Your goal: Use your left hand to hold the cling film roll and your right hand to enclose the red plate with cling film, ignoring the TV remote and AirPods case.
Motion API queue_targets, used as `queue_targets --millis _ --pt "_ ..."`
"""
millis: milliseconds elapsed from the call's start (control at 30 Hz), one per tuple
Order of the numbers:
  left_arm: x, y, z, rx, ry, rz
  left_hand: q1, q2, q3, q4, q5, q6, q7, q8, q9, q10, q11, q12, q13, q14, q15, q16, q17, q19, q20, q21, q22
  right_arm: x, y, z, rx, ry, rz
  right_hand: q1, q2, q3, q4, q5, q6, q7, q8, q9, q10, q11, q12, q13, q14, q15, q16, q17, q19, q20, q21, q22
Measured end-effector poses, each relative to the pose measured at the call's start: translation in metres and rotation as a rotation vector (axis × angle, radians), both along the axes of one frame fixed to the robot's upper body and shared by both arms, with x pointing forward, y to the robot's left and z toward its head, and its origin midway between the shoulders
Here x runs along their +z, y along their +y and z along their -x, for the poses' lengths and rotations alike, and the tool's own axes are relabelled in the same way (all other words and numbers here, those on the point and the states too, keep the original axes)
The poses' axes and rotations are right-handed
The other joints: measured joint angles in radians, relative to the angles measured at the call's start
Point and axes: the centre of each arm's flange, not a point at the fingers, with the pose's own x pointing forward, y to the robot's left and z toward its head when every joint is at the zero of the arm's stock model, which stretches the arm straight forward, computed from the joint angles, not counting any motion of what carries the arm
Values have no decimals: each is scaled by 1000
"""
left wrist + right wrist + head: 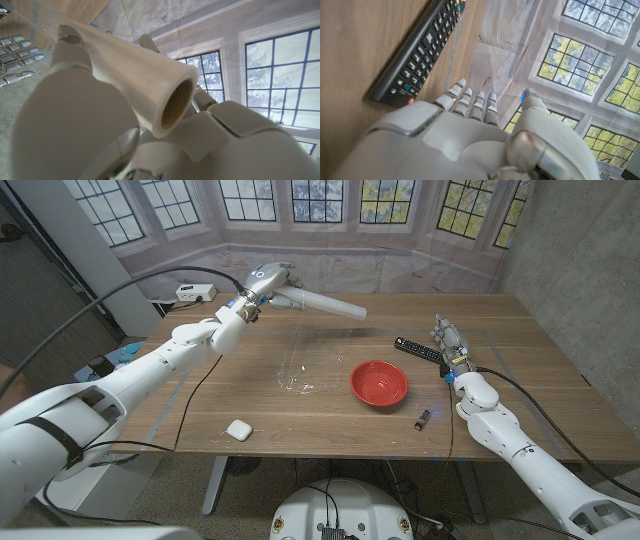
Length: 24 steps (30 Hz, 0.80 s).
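Left hand (258, 288) grips cling film roll (318, 304), raised upper centre; film sheet (297, 365) hangs to table. Right hand (452, 340) empty, fingers extended, beside remote (418, 349). Red plate (379, 383) centre, uncovered. Next: right hand must catch film edge, draw over plate.

Wooden table (330, 425), plain brown top, light wear.

Red plate (379, 383) sits on it, between the two hands and nearer the right hand (451, 343).

Black TV remote (418, 349) lies just beside the right hand, on the side toward the plate; in the right wrist view the remote (417, 47) runs alongside the fingers, buttons up.

Small dark object (423, 418) lies near the right forearm, by the table's near edge; too small to identify.

White AirPods case (238, 430) rests near the near edge, under the left forearm's side, well apart from the left hand (262, 282).

Clear cling film sheet (298, 375) touches the tabletop, crumpled, below the left hand and beside the plate.
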Motion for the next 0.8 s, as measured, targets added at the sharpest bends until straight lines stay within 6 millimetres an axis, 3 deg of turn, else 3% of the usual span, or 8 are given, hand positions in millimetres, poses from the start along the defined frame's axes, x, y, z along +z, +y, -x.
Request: queue_targets --millis 800 --pt "-9 3 10 -81 36 106 5 -5 -4 4 0 1 -2 -1 1 0 0 -7 9 4 4 -7 0 0 0 0 0 20 4 18 -32 -27 93 0 0 0 0 0 0 0 0 0 5 5 0 0 0 0 0 0 0 0 0 0"
